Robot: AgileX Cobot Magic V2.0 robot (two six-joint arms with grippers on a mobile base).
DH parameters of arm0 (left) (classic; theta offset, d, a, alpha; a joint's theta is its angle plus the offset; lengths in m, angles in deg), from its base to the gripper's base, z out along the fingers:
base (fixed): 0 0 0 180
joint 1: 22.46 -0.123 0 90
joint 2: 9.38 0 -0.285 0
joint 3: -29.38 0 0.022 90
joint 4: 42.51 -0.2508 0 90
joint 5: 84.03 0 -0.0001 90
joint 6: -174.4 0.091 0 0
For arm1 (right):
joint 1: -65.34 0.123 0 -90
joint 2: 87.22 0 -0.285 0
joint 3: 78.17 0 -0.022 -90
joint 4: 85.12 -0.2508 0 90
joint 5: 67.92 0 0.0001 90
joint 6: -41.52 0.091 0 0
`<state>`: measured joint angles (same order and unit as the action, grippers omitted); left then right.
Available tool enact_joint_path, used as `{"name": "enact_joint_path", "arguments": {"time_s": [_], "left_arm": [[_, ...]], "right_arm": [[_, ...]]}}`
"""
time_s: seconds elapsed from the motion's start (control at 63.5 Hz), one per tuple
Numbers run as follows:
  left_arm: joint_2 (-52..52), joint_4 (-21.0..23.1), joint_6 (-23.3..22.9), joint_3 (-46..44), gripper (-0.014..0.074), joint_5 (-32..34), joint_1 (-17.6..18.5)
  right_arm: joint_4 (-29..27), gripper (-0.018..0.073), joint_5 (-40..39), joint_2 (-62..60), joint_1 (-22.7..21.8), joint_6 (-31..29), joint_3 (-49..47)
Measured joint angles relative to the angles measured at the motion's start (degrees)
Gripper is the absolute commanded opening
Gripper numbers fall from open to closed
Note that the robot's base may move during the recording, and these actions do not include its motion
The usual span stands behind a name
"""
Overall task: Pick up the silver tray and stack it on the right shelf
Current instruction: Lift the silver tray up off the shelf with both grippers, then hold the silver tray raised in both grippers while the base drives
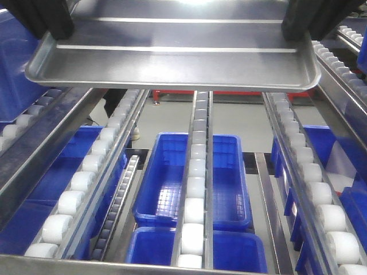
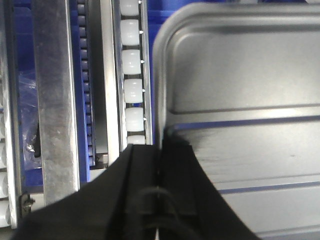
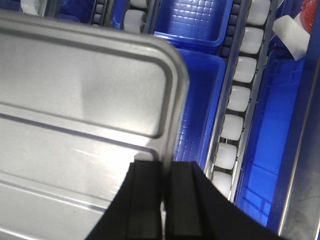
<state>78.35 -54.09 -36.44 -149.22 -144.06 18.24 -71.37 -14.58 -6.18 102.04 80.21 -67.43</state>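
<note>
Carry | we clamp silver tray [image 1: 172, 57] at 12 o'clock, left gripper [image 2: 161, 144] and right gripper [image 3: 166, 167] | next, likely: lower level onto right shelf [image 1: 281, 143]

I counted one silver tray [image 1: 172, 57] and two grippers: the left gripper [image 1: 54, 26] and the right gripper [image 1: 298, 26]. I made out five lanes of white rollers [image 1: 196, 189], two only partly in view, one lane of small dark rollers [image 1: 117, 200], and at least three blue bins [image 1: 166, 183].

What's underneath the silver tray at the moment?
The silver tray is clamped at its ends by the left pincer and right pincer. Below it run white roller lanes, with blue bins lower down. The tray's base hides whatever lies directly under its middle.
</note>
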Motion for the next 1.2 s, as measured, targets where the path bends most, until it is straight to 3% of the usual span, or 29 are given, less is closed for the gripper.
{"name": "enact_joint_path", "arguments": {"time_s": [1.196], "left_arm": [[0.0,0.23,0.0,-0.13,-0.0093,-0.71,0.0]], "right_arm": [[-0.2,0.0057,0.22,0.0,0.0,0.0,0.0]]}}
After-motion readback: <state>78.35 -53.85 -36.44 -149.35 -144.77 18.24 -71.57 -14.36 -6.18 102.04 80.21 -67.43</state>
